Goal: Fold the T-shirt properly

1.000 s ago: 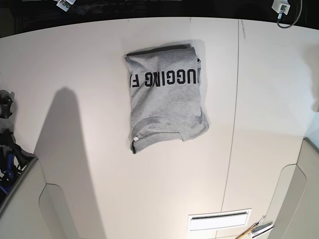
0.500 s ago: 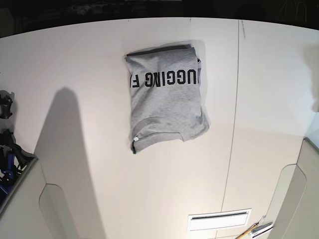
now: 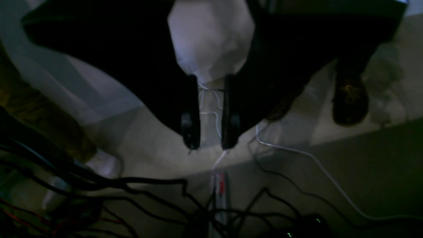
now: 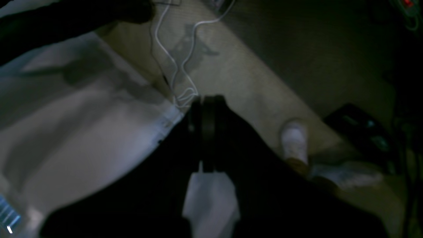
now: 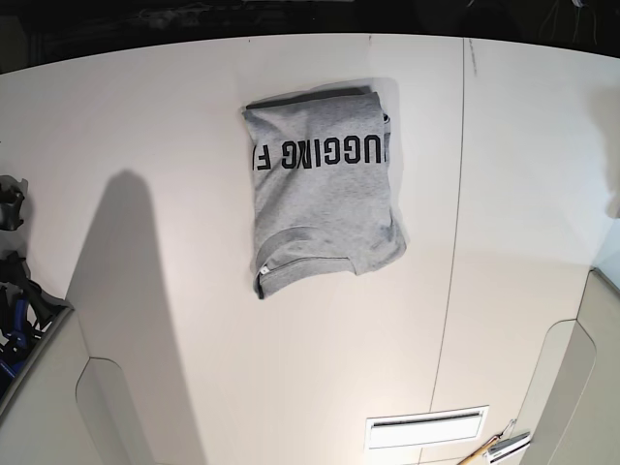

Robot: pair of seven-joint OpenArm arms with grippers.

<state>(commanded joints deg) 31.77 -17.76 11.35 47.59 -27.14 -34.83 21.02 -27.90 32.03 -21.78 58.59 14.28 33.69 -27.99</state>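
The heather-grey T-shirt (image 5: 325, 194) lies folded into a rough rectangle on the white table (image 5: 145, 126), far of centre, with a band of black lettering facing up across its far part. Neither gripper shows in the base view. In the left wrist view my left gripper (image 3: 210, 138) hangs over the floor beyond the table, its jaws a narrow gap apart with nothing between them. In the right wrist view my right gripper (image 4: 207, 100) has its jaws pressed together and empty, beside the table's corner (image 4: 82, 132). Both are away from the shirt.
A seam (image 5: 455, 223) runs down the table right of the shirt. A white slotted panel (image 5: 426, 426) lies near the front edge. Dark arm hardware (image 5: 15, 291) sits at the left edge. Cables (image 3: 132, 185) and a white shoe (image 4: 294, 138) are on the floor.
Two small white objects at the dark far edge of the base view have gone from sight. The T-shirt has not moved.
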